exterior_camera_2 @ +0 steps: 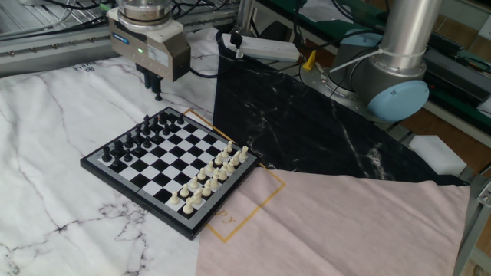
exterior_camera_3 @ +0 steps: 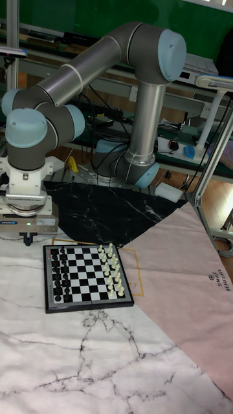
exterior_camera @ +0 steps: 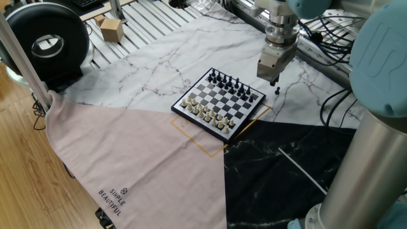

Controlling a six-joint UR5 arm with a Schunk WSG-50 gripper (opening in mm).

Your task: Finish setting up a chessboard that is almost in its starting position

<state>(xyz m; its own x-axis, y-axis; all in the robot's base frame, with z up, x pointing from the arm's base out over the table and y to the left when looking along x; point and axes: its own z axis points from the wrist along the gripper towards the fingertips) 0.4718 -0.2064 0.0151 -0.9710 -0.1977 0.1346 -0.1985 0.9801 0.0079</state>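
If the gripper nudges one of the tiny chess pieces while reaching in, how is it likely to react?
Probably tips easily: the black pieces look slender and upright, packed in tight rows on the chessboard. A toppled one would likely knock neighbours, as would the cream pieces. They seem light; the gripper dwarfs them.

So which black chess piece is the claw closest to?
The lone black piece standing off the chessboard, on the marble cloth just beyond its black-side corner. The gripper hangs right above it; all other black pieces stand in rows on the board.
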